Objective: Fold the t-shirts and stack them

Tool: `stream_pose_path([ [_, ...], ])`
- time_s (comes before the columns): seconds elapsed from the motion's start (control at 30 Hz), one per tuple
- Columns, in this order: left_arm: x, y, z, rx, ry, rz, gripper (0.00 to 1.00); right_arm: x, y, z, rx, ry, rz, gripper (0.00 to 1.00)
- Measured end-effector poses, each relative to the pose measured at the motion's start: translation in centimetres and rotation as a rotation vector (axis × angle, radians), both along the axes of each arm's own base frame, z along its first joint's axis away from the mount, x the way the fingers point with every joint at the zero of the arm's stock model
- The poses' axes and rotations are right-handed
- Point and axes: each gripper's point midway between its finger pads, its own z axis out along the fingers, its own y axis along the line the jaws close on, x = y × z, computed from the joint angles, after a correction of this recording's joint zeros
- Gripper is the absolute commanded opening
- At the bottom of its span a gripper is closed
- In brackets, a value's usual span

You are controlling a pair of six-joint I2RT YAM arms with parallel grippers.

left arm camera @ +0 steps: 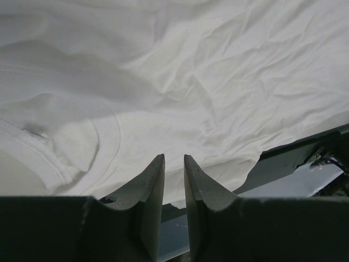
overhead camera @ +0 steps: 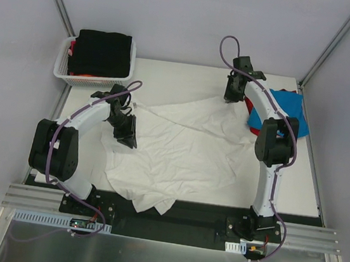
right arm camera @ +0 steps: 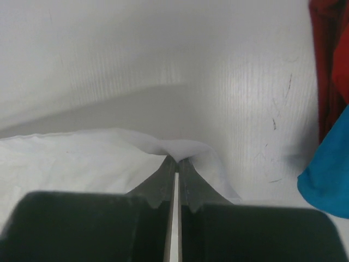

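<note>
A large plain white cotton t-shirt (overhead camera: 185,151) lies spread and heavily wrinkled across the middle of the flat white table (overhead camera: 181,77), and its near hem hangs over the table's front edge, towards the arm bases.

The left gripper (overhead camera: 128,139) hangs over the left side of this white t-shirt with its dark fingers pointing down. In the left wrist view the left gripper (left arm camera: 173,158) has a narrow gap between its fingers and nothing in it; creased white cloth (left arm camera: 218,82) fills the view beyond the tips. Whether the tips touch the cloth I cannot tell.

The right gripper (overhead camera: 230,99) is at the far right corner of the white t-shirt. In the right wrist view its fingers (right arm camera: 176,159) are pressed almost together on a small raised fold of the shirt's edge (right arm camera: 82,158), and the cloth peaks up into the tips.

Just to the right of that pinched corner lies a crumpled bright blue cotton t-shirt (overhead camera: 286,106), with a red cotton t-shirt (overhead camera: 249,106) showing at its left border, nearest the white one. Both also show at the right edge of the right wrist view, the red one (right arm camera: 327,54) above the blue one (right arm camera: 327,180).

Beyond the far left corner of the white t-shirt stands a white plastic lattice basket (overhead camera: 61,69) with a folded black cotton t-shirt (overhead camera: 101,52) on top of its contents
</note>
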Motion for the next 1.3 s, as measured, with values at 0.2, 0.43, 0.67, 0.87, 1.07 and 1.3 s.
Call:
stream_pose_path([
  [0.2, -0.1, -0.2, 0.1, -0.013, 0.005, -0.002, 0.21, 2.4, -1.7, 0.5, 0.037, -0.061, -0.039, 0.01],
  [0.43, -0.3, -0.2, -0.2, -0.012, 0.013, -0.001, 0.21, 6.8, -2.4, 0.2, 0.107, -0.114, -0.052, 0.01],
  [0.67, -0.6, -0.2, -0.4, -0.01, 0.028, 0.012, 0.21, 7.5, -3.4, -2.3, 0.163, -0.07, -0.059, 0.55],
  [0.87, -0.6, -0.3, -0.3, -0.011, 0.029, 0.011, 0.21, 7.1, -3.7, -3.2, 0.188, -0.049, -0.046, 0.96],
  [1.07, -0.3, -0.8, 0.0, -0.016, 0.014, -0.001, 0.2, 0.7, -3.6, -4.0, 0.201, 0.057, -0.02, 0.85],
  [1.3, 1.0, -1.2, 1.0, -0.033, -0.032, 0.003, 0.2, -14.9, -3.4, 0.7, 0.166, 0.101, 0.029, 0.7],
])
